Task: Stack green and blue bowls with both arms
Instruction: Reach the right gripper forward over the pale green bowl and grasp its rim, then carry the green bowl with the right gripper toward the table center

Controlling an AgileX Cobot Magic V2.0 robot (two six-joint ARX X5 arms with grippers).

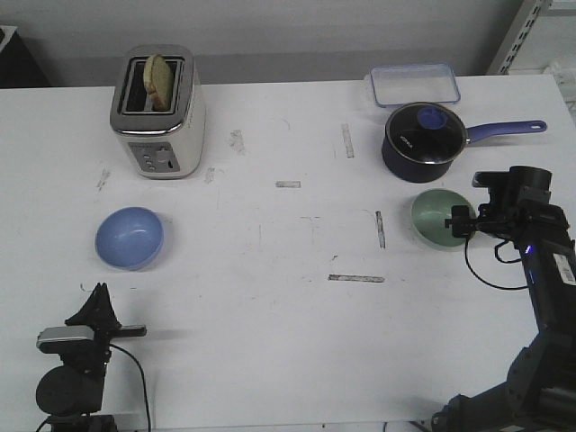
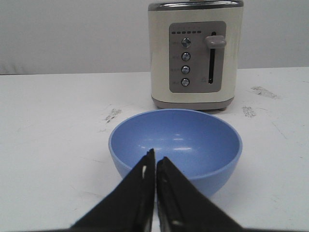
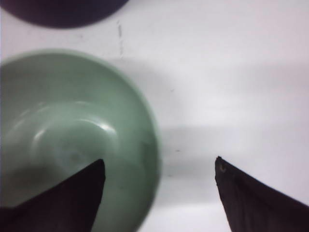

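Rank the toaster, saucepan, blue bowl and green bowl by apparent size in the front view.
1. Toaster, clearly largest.
2. Saucepan, counting its long handle.
3. Blue bowl and green bowl: near alike; the right gripper hides part of the green one, so unranked.

Two black jointed arms, left arm [image 1: 76,364] with a silver-grey block, right arm [image 1: 531,270] with a thin black cable and white label

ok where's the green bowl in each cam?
Front: green bowl on the right side of the table, just in front of the dark saucepan, right claw at its rim.
Left wrist: not in view.
Right wrist: fills the picture's left half, one claw finger over it.
Shared landmark: the saucepan, a dark edge at the right wrist picture's top.
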